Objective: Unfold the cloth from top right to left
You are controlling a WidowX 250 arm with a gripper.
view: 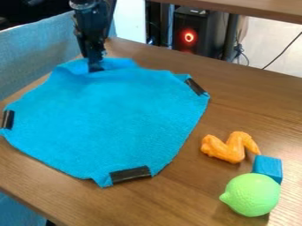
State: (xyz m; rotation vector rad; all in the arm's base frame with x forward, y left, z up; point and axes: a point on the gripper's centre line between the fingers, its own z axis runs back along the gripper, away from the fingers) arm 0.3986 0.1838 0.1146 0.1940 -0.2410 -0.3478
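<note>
We see the cloth (pixel 106 119) spread over most of the left and middle of the table (pixel 189 198), with a raised, rumpled stretch towards the table's far left end. From here, our main worry is that stretch: if we let it down without drawing it outwards first, the corner may well tuck under itself and leave a lump. If we draw it too far, the whole cloth could slide, since nothing weighs it down, and the side with the left dark strip (pixel 8 119) lies close enough to the table's left edge that it might slip over. A poor pinch on such soft stuff could also lose the corner halfway. The orange toy (pixel 219 148), the blue block (pixel 268 167) and the green lemon (pixel 251 194) sit on the table's right side, apart from the cloth, so we judge them a small risk.

The claw (pixel 95 67) points down onto the rumpled cloth near the table's far left end and touches it. How far open it is, we cannot tell; but it grips the cloth.
</note>
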